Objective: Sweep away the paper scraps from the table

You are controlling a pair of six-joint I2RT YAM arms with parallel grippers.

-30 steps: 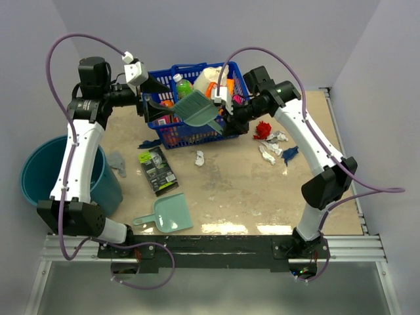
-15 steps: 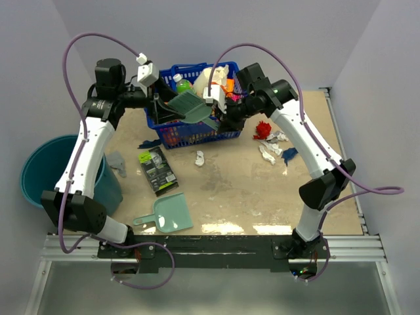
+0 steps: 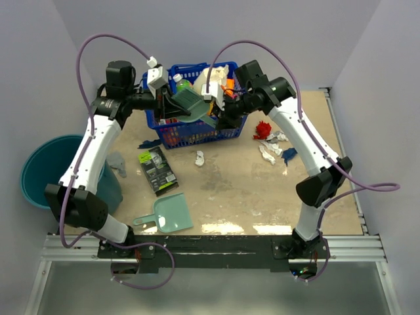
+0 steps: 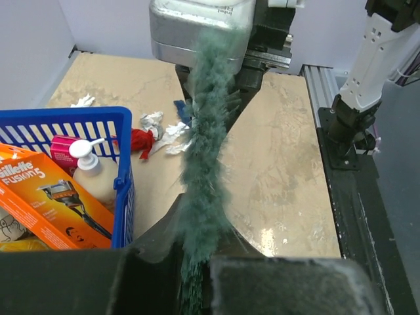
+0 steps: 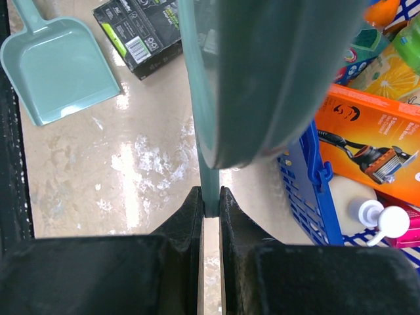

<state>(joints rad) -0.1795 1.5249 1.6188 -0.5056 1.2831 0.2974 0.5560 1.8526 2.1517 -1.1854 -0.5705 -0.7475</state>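
As seen from above, table point(image 3: 236, 190): beige; packet point(image 3: 158, 170) and dustpan point(image 3: 172, 214) laid near front-L.
Basket point(image 3: 197, 136): blue, set at rear.
Brush point(image 3: 190, 105): held over basket by both grippers.
L gripper point(image 4: 195, 262): fingers clamped on bristles.
R gripper point(image 5: 210, 203): fingers pinched on brush's handle.
Paper scraps point(image 3: 263, 129): scattered on table, mostly R of basket.

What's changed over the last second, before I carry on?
The left pincer swung right onto the bristles of the green brush and clamped them. The right pincer kept its grip on the handle, carrying the brush slightly back and left over the blue basket. The dustpan, black packet and paper scraps stayed put on the table.
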